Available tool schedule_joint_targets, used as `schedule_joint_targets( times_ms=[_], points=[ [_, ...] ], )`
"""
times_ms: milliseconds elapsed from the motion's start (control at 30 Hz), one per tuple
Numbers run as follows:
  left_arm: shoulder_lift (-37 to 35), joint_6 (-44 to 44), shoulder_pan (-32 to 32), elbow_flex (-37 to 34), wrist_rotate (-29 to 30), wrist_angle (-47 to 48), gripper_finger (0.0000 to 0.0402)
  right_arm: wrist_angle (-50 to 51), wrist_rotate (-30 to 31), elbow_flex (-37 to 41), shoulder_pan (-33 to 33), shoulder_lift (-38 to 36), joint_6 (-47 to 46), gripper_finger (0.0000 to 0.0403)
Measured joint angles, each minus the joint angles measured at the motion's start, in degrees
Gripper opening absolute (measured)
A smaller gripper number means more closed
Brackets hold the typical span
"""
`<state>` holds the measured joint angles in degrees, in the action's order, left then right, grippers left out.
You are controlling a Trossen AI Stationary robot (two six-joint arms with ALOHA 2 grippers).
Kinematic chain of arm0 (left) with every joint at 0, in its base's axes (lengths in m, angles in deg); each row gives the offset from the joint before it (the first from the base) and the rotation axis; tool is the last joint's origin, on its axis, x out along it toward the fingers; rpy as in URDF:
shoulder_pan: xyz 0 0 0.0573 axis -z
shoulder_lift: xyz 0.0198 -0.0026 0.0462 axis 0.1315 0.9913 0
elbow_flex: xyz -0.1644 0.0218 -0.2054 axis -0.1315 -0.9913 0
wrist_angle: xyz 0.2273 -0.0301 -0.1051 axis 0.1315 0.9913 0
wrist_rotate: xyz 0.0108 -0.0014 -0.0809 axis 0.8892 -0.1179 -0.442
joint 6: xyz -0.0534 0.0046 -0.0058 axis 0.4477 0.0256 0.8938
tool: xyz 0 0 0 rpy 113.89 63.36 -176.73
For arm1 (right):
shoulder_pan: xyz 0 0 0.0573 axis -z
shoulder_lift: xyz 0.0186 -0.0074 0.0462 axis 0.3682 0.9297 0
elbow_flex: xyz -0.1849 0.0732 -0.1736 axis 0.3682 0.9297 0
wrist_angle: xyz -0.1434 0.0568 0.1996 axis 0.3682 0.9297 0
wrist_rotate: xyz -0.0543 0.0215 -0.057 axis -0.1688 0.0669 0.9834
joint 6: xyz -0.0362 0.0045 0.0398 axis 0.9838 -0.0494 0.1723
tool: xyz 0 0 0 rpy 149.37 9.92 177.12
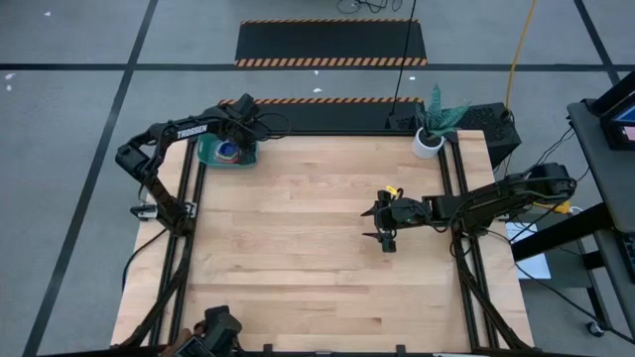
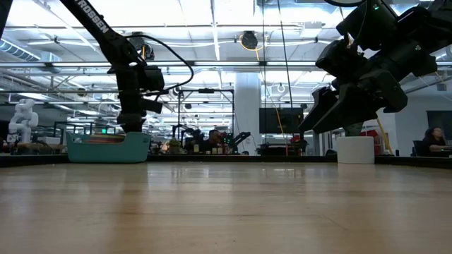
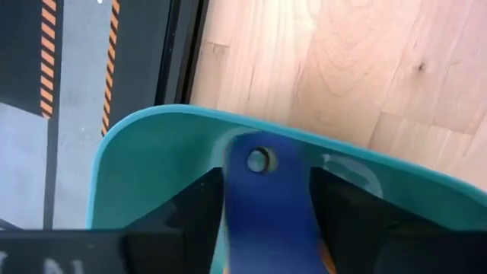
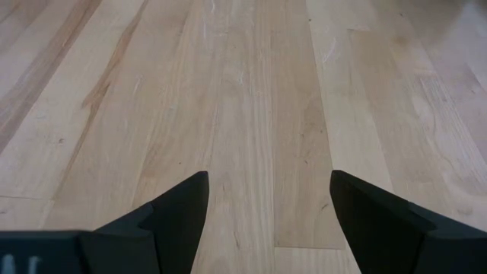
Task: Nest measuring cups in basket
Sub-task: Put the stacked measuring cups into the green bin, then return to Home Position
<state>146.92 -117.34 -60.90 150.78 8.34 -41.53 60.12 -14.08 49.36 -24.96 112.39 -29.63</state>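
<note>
Wooden table (image 1: 298, 248), bright workshop behind.

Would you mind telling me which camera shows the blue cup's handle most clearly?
The left wrist view: the blue handle, with its hanging hole, fills the gap between the left hand's fingers over the basket. The high view shows only specks of colour; the low and right wrist views show none.

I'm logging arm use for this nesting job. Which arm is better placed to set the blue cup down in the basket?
Left. Its claw is over the teal basket with the blue cup between its fingers. The right claw hangs open and empty over bare table, far off.
</note>
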Motion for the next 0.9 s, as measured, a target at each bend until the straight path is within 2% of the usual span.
schedule_joint_targets(
  times_ms=[167,333,467,567,767,900],
  points=[
    [-2.23,0.43,0.39,0.00,0.81,0.40,0.0228,0.00,0.00,0.00,0.00,0.00,0.05,0.0265],
    [-9.58,2.64,1.79,0.00,4.51,0.35,0.0232,0.01,0.01,0.00,-0.01,0.00,0.38,0.0265],
    [-17.44,10.80,3.15,0.00,4.70,0.54,0.0232,0.00,0.02,0.00,0.00,0.00,0.44,0.0265],
    [-23.03,17.53,5.33,0.02,4.14,4.14,0.0232,-0.04,0.02,0.00,-0.01,0.00,0.44,0.0265],
    [-32.11,27.84,16.31,0.02,4.43,12.62,0.0228,-3.00,0.02,0.00,-0.01,-0.02,0.82,0.0265],
    [-37.24,34.92,28.17,-0.48,8.12,14.42,0.0193,-5.87,0.02,0.00,0.00,-0.02,0.72,0.0258]
  ],
)
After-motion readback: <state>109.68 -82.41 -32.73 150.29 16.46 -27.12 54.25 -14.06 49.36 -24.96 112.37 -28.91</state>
